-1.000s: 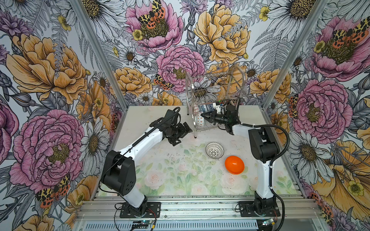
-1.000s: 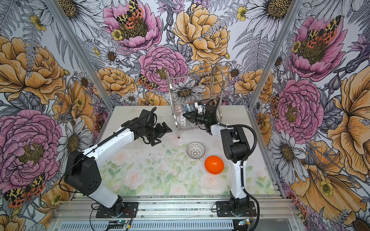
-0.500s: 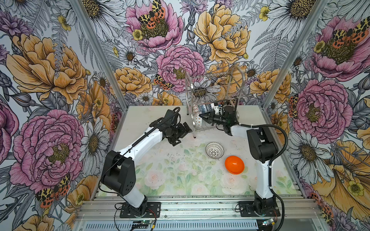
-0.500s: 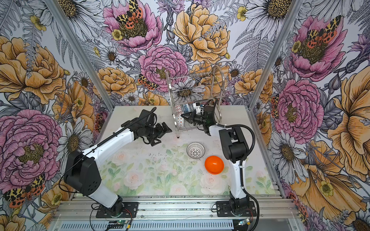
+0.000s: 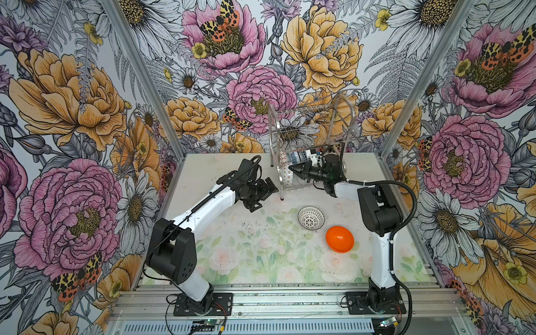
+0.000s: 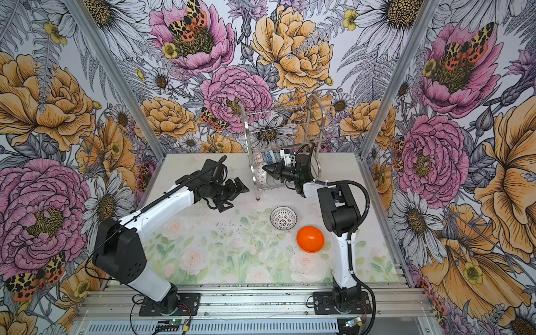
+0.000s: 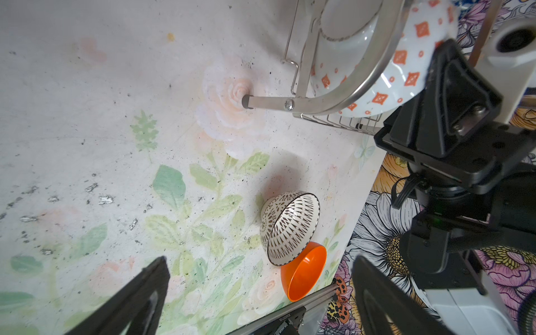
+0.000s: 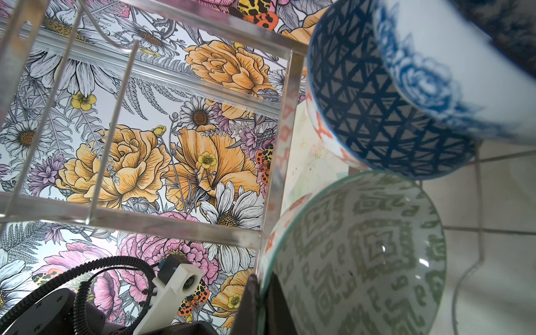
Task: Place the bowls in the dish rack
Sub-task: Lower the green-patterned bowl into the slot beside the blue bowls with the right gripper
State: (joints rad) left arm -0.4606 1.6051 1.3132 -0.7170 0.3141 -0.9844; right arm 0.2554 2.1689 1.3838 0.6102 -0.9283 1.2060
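Observation:
The steel dish rack (image 5: 346,100) (image 6: 315,100) stands at the back of the table. My right gripper (image 5: 294,168) (image 8: 262,282) reaches into its lower tier, shut on the rim of a grey-green patterned bowl (image 8: 362,255). Beside that bowl in the rack sit a blue triangle bowl (image 8: 377,116), a blue floral bowl (image 8: 435,72) and an orange-white bowl (image 7: 385,72). A black-and-white lattice bowl (image 5: 311,218) (image 7: 290,226) and a plain orange bowl (image 5: 339,239) (image 7: 304,272) rest on the table in front. My left gripper (image 5: 264,195) (image 7: 259,261) hovers open and empty, left of the rack.
The rack's front leg (image 7: 275,103) stands close to my left gripper. Flowered walls close in the table on three sides, and an aluminium rail (image 5: 275,293) runs along the front edge.
The right arm has shifted slightly left with the grey-green bowl in the rack. The left arm has not moved.

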